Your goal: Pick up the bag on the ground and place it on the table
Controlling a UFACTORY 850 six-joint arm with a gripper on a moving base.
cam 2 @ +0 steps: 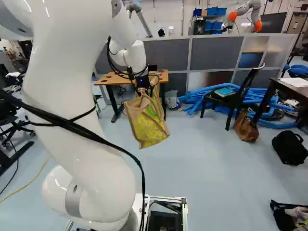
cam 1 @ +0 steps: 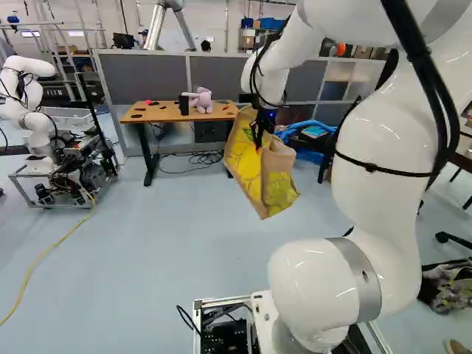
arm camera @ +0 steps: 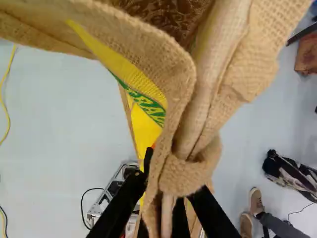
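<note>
Bag [cam 1: 254,166], left base view: lifted off the floor [cam 1: 184,243], hanging before the bench [cam 1: 158,113].
Bench, right base view: not yet under the bag; raising, carrying over and setting down probably left.
Fingers [arm camera: 210,213], wrist view: clamped on the bag's handle [arm camera: 183,173].

It's a robotics lab, no mistaking it! Here's the big white arm [cam 1: 380,147], rising near, and over to the left another robot [cam 1: 28,99], its open metal frame packed with hardware. Look far right, beyond the grey partition [cam 2: 211,52]: an orange-jointed robot arm [cam 2: 244,9]! Black cables [cam 1: 198,158] tangle under the far table [cam 1: 168,114], and a yellow cable [cam 1: 48,251] snakes over the smooth floor [cam 1: 184,236] at left.
</note>
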